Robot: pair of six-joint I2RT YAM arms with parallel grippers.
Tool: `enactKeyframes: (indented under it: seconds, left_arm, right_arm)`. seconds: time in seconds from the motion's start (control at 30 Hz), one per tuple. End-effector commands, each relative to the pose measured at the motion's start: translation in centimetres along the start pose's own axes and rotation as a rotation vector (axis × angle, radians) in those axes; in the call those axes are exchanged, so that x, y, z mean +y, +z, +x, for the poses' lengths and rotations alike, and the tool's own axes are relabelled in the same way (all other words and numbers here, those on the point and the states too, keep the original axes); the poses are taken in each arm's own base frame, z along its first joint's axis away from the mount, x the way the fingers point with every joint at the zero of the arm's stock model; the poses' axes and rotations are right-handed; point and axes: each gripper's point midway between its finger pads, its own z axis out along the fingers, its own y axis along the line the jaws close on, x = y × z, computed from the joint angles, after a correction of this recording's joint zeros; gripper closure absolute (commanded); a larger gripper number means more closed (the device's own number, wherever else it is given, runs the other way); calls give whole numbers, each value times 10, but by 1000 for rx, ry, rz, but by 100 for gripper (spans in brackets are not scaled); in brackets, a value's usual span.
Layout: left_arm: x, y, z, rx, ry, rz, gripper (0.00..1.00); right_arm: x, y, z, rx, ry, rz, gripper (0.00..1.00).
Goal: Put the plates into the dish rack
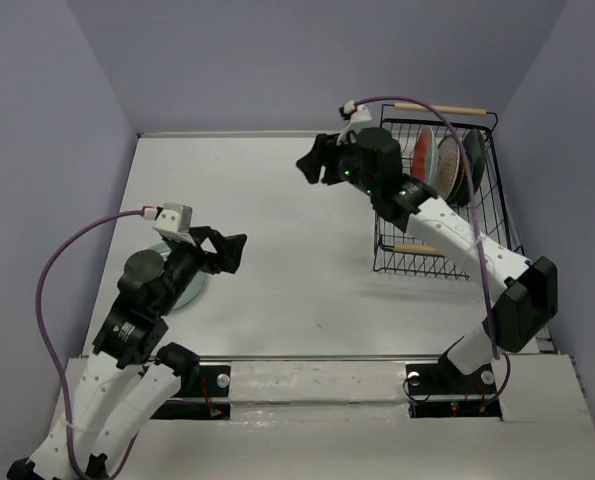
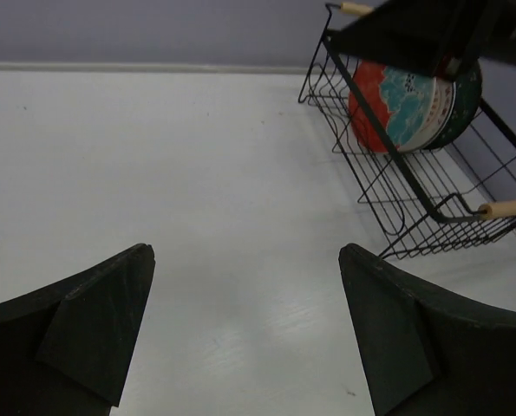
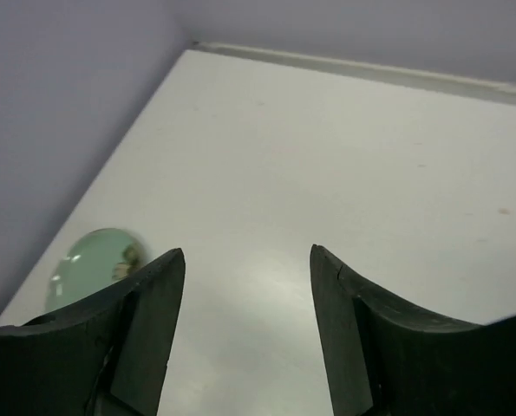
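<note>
Hovering just left of dish rack [image 1: 492, 170], by its far end: right fingers [image 3: 145, 312], apart, nothing btwn them. Standing on edge inside rack: red plate w/ teal centre [image 2: 405, 104], then more plates incl. dark plate [image 1: 474, 160] toward rack's right wall; exact count can't tell. Well left of rack, nearer arm bases: left fingers [image 2: 93, 321], wide apart, empty, above bare desk [image 1: 277, 200]. Pale mint plate [image 1: 185, 288] lies flat on desk, far left of rack, partly hidden under left arm.
</note>
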Motion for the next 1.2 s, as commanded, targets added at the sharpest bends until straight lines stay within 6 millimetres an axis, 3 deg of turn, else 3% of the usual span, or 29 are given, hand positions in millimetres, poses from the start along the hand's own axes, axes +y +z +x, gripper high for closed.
enactKeyframes:
  seconds: [0.0, 0.07, 0.13, 0.17, 0.3, 0.4, 0.6, 0.73, 0.87, 1.17]
  left_arm:
    - [-5, -41, -94, -291, -21, -46, 1]
    - [-7, -59, -115, -358, -28, -50, 1]
    - [-6, -70, -127, -394, -31, -65, 1]
    - [-6, -72, -130, -399, -32, -68, 1]
    - [-9, -74, -133, -403, -34, -57, 1]
    - [-13, -75, -132, -398, -33, -34, 1]
    - [-16, -71, -120, -355, -28, -11, 1]
    - [-17, -64, -107, -325, -28, 6, 1]
    - [-19, -60, -99, -304, -27, 22, 1]
    - [-19, -51, -82, -264, -31, 36, 1]
  right_arm:
    - [98, 14, 46, 66, 167, -282, 37]
    - [124, 26, 80, 120, 212, -308, 39]
    - [139, 34, 99, 147, 253, -309, 40]
    - [153, 40, 127, 197, 260, -316, 40]
    - [187, 53, 162, 246, 307, -335, 40]
    - [207, 70, 220, 332, 322, -318, 37]
    - [214, 93, 267, 399, 412, -304, 36]
    - [233, 100, 298, 486, 453, -370, 36]
    - [237, 109, 335, 568, 512, -389, 37]
    - [251, 118, 373, 654, 614, -467, 43]
